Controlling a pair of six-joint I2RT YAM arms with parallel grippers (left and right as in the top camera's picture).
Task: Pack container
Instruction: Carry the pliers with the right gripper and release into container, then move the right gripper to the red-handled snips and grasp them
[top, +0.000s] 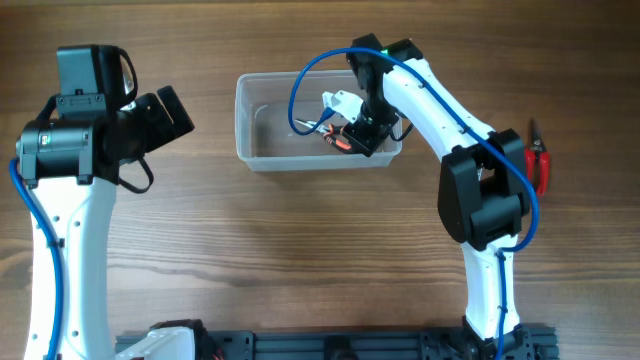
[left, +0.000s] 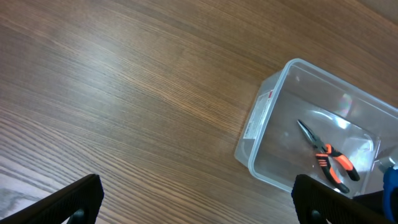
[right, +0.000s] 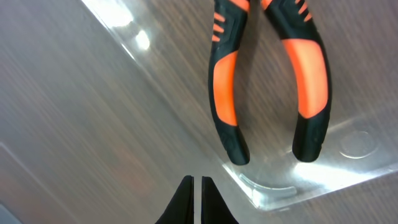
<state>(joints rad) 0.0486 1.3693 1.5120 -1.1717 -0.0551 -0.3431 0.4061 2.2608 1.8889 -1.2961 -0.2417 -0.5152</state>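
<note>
The clear plastic container (top: 243, 120) stands at the back middle of the table. Orange-and-black pliers (top: 338, 140) lie on its floor near the right end. My right gripper (top: 365, 130) hangs over that right end, just above the pliers. In the right wrist view its fingertips (right: 197, 186) are closed together and empty, with the pliers' handles (right: 227, 93) below and the container's corner (right: 280, 186) beside them. My left gripper (top: 170, 110) is open and empty over bare table left of the container. The left wrist view shows its spread fingers (left: 199, 199), the container (left: 261, 124) and the pliers (left: 329, 158).
Red-handled pliers (top: 537, 160) lie on the table at the far right, beyond the right arm. The wooden table (top: 300, 250) spreads in front of the container. A black rail (top: 330, 345) runs along the front edge between the arm bases.
</note>
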